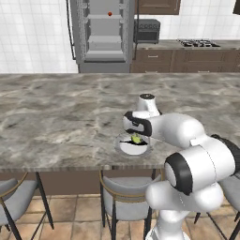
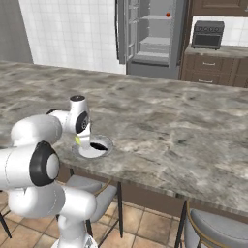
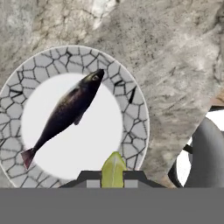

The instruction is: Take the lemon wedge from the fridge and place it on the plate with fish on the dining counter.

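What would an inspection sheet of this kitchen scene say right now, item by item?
Surface: dining counter, marbled stone top.
Job's things: plate with fish near the counter's front edge; dark fish lies diagonally across it. Lemon wedge is pinched between the fingertips, above the plate's rim.
Clutter: nothing seen on the counter.
Grippers: gripper shut on the lemon wedge, pointing down at the plate.
Cables: nothing seen.
Surroundings: fridge at the back with doors open, a small red-orange fruit on a shelf; brown cabinets with a stove; grey chairs under the counter.
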Motion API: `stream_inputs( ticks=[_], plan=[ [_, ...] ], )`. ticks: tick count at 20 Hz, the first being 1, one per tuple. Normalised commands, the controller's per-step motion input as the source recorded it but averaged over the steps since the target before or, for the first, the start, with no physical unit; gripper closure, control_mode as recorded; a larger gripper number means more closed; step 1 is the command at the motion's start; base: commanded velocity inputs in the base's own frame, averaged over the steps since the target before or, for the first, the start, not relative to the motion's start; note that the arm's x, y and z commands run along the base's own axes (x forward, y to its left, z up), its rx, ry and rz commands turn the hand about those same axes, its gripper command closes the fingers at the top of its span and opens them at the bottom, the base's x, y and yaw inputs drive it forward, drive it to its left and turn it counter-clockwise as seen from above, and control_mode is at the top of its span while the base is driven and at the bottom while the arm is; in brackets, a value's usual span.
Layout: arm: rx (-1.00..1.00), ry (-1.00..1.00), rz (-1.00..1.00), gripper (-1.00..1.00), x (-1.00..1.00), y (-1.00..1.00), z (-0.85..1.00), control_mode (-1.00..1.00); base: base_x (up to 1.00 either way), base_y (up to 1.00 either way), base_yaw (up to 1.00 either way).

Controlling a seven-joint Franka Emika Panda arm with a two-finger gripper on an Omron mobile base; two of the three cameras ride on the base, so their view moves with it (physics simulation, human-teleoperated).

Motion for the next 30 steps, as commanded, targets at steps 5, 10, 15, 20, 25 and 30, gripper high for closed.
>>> stream_inputs(
  ticks=[5, 10, 15, 20, 25, 30],
  plan=[
    [-0.01, 0.0, 0.0, 1.0, 0.36, 0.04, -0.36, -1.0, 0.0, 0.0, 0.0],
    [0.0, 0.0, 0.0, 1.0, 0.36, 0.06, -0.16, -1.0, 0.0, 0.0, 0.0],
    [0.0, 0.0, -0.01, -1.0, 0.29, 0.04, -0.11, -1.0, 0.0, 0.0, 0.0],
    [0.0, 0.0, 0.0, -1.0, 0.04, 0.0, 0.01, -1.0, 0.0, 0.0, 0.0],
    [0.0, -0.08, 0.0, -1.0, -0.52, 0.0, 0.51, -1.0, 0.0, 0.0, 0.0],
    [0.0, -0.21, 0.01, -1.0, -1.0, 0.0, 0.46, -1.0, 0.0, 0.0, 0.0]
  ],
)
